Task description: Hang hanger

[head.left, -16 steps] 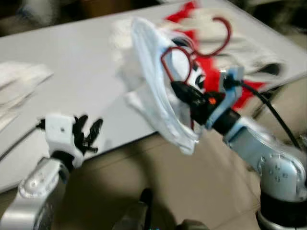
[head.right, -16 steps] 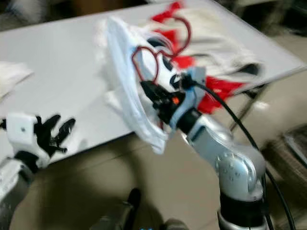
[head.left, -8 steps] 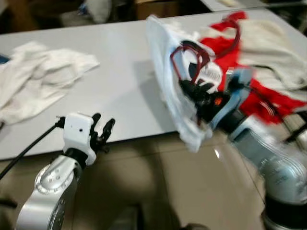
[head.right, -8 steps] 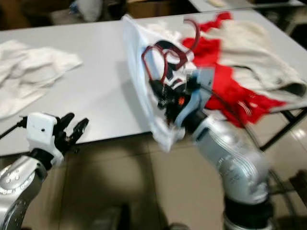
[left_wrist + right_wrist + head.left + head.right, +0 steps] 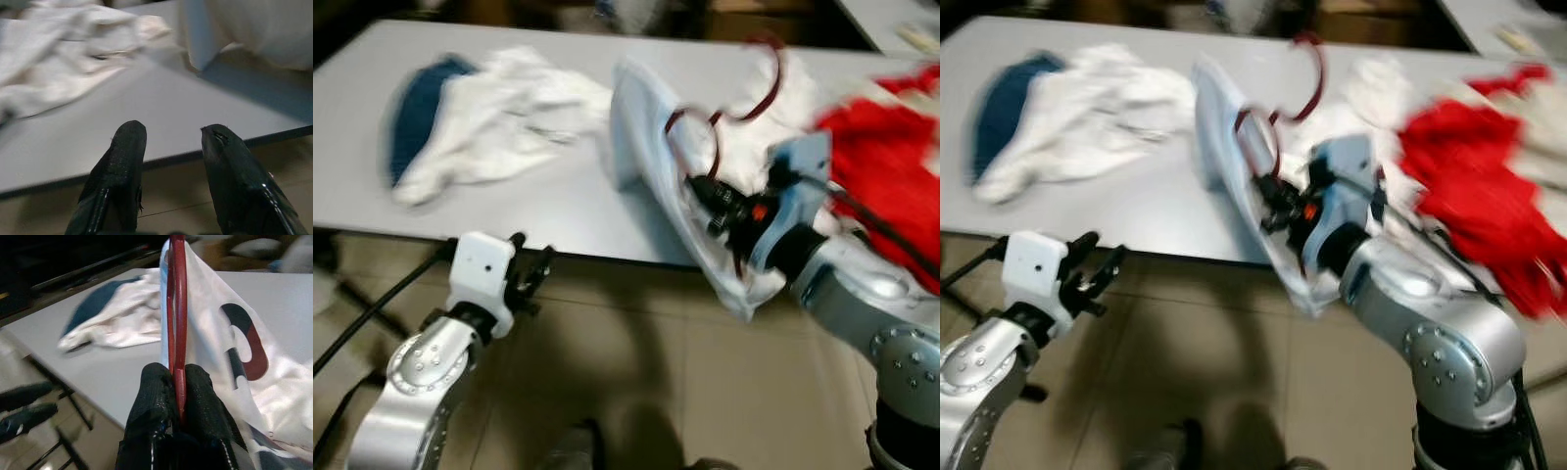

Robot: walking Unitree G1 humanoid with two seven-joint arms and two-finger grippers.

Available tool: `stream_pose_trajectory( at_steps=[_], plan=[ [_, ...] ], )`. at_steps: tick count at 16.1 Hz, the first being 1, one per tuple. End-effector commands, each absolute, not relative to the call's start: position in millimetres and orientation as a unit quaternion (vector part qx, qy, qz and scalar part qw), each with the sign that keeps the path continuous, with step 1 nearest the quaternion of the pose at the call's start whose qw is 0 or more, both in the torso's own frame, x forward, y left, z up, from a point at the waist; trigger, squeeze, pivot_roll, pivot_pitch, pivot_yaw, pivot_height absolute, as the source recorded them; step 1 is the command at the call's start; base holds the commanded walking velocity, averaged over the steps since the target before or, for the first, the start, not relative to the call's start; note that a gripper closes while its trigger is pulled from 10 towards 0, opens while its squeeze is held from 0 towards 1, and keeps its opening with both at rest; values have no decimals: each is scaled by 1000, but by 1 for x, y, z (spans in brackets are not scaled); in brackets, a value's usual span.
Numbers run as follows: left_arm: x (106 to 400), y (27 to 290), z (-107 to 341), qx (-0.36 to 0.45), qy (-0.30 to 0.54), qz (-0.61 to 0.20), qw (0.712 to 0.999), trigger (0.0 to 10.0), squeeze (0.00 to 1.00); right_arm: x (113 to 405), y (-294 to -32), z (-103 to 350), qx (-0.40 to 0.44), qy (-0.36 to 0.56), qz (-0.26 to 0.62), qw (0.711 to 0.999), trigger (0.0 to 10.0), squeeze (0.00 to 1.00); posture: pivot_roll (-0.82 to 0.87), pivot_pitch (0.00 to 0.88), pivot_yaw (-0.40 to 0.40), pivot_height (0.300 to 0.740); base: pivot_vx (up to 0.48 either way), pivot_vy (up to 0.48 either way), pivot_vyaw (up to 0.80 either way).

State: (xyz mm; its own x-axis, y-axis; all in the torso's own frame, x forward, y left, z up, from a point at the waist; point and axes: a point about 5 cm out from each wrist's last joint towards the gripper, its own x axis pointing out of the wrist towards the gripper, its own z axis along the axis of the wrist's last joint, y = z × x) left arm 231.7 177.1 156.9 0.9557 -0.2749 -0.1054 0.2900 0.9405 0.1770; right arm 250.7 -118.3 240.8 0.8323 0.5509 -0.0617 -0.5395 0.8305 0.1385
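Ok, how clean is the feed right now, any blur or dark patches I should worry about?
Left eye and right eye views: smeared by motion, worst on the red clothes; the hanger hook streaks. Left wrist view: soft, the left hand in shade below the table edge. Right wrist view: the right hand shut on the hanger reads fairly clearly; the upper background is very dark.

A: What can we not make out? The red hanger (image 5: 177, 328): its lower part is hidden between the right gripper (image 5: 177, 396) fingers and inside the white garment (image 5: 656, 186).

B: We add its hook (image 5: 766, 73), smeared by motion blur.

A: Red cloth (image 5: 1474, 186): blurred, cut off by the frame edge.

B: White and blue pile (image 5: 480, 122) on the table (image 5: 548, 211): soft, single items not separable. Left gripper (image 5: 171, 147): finger bases cut off at the picture's edge.
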Motion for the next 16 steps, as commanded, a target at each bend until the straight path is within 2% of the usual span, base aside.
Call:
stream_pose_trajectory(
  at_steps=[1, 5, 10, 16],
  plan=[
    [230, 175, 156, 96, 41, -149, 983, 10000, 0, 245, -120, 246, 47, 42, 288, 956, 10000, 0, -37, 148, 3, 740, 0, 0, 781],
    [229, 173, 155, 89, 39, -150, 984, 10000, 0, 241, -114, 238, 61, 54, 308, 948, 10000, 0, -45, 149, -1, 740, 0, 0, 778],
    [227, 175, 154, 83, 43, -146, 985, 10000, 0, 230, -114, 193, 26, 145, 312, 939, 10000, 0, -35, 149, -8, 740, 0, 0, 779],
    [228, 178, 149, 91, 54, -142, 984, 10000, 0, 229, -112, 172, 17, 148, 329, 932, 10000, 0, -28, 131, -9, 740, 0, 0, 775]
  ],
)
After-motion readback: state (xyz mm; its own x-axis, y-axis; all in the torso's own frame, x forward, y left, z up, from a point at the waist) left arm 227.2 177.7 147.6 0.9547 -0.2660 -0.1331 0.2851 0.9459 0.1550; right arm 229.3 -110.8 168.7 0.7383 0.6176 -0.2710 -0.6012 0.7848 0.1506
